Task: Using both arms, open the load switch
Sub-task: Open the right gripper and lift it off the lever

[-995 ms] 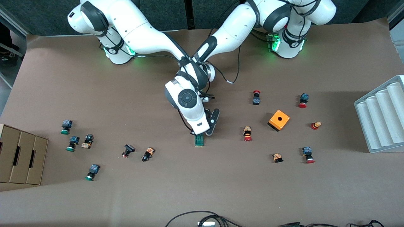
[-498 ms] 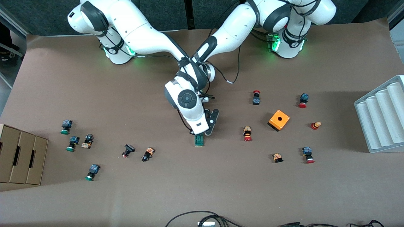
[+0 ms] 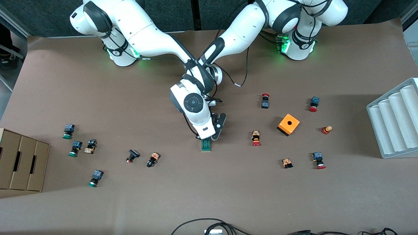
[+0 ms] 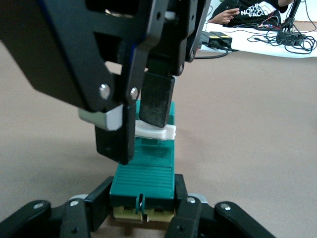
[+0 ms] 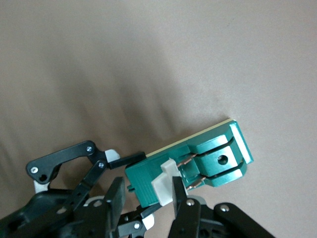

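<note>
- Two grippers meet on your load switch [image 3: 205, 145], which lies mid-table, between the scattered push-buttons.
- Left gripper [image 4: 143, 210]: fingers clamped on the green body's end.
- Right gripper [image 5: 148, 196]: fingers pinched shut on the white sliding piece [image 5: 162, 182].
- Orange cube [image 3: 288, 124] sits well apart, toward your left arm's end.

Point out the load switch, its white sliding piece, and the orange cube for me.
load switch [image 3: 205, 145]: front view, on its green body.
white sliding piece [image 5: 161, 189]: right wrist view, on the white tab's face.
orange cube [image 3: 291, 125]: front view, on its top face beside the hole.
</note>
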Action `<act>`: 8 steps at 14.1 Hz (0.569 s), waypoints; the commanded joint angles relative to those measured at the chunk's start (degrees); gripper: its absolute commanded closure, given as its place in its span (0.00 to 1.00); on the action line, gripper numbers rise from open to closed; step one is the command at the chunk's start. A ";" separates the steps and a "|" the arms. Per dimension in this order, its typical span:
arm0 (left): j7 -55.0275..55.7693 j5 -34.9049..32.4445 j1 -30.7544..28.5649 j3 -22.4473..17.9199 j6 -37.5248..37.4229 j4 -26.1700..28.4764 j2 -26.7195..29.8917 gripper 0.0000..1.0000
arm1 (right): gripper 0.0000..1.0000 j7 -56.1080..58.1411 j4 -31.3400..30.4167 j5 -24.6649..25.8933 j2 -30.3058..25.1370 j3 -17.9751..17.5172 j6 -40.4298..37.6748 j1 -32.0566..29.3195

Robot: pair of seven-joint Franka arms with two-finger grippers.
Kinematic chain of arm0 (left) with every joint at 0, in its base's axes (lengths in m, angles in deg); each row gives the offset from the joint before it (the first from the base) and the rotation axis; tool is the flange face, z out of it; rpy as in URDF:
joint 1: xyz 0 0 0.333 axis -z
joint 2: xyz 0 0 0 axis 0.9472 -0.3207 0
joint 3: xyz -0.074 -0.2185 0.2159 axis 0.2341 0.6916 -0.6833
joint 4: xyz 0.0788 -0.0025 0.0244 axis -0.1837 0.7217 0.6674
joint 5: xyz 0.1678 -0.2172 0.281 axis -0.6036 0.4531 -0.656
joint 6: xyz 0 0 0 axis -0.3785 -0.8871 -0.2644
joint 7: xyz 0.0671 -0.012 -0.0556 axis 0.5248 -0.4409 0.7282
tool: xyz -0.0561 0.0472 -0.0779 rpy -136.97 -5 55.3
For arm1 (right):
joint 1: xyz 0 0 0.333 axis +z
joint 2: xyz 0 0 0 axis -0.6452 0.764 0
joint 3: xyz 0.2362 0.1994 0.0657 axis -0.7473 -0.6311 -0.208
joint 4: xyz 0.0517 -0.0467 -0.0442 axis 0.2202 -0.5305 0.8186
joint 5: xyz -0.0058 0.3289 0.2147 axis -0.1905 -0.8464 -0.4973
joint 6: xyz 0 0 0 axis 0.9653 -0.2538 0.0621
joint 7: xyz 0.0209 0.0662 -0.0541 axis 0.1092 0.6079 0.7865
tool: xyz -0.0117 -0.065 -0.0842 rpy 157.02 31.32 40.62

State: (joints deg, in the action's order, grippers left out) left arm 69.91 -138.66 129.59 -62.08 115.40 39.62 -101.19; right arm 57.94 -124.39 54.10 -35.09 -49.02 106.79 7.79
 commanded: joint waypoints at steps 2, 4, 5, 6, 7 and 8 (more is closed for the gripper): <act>0.75 -0.48 -0.28 -0.40 2.00 -1.29 -1.69 0.72 | 0.53 0.08 -1.80 -1.53 -0.72 0.03 0.38 -0.07; 0.66 -0.48 -0.28 -0.40 2.00 -1.29 -1.69 0.72 | 0.53 0.08 -1.80 -1.53 -0.54 0.03 0.56 -0.07; 0.66 -0.48 -0.28 -0.40 2.00 -1.29 -1.69 0.72 | 0.53 0.08 -1.80 -1.53 -0.45 0.03 0.82 0.02; 0.66 -0.48 -0.28 -0.40 2.00 -1.29 -1.69 0.72 | 0.53 0.08 -1.80 -1.53 -0.37 0.03 0.91 0.02; 0.66 -0.48 -0.28 -0.40 2.00 -1.29 -1.69 0.72 | 0.53 0.17 -1.80 -1.53 -0.36 0.03 1.00 0.02; 0.66 -0.48 -0.28 -0.40 2.00 -1.29 -1.69 0.72 | 0.53 0.08 -1.80 -1.53 -0.36 0.03 1.00 0.02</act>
State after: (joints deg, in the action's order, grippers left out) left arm 69.91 -138.66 129.59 -62.08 115.40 39.62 -101.19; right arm 57.90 -124.50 54.10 -35.08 -49.03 106.84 7.79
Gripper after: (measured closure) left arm 0.489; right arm 0.524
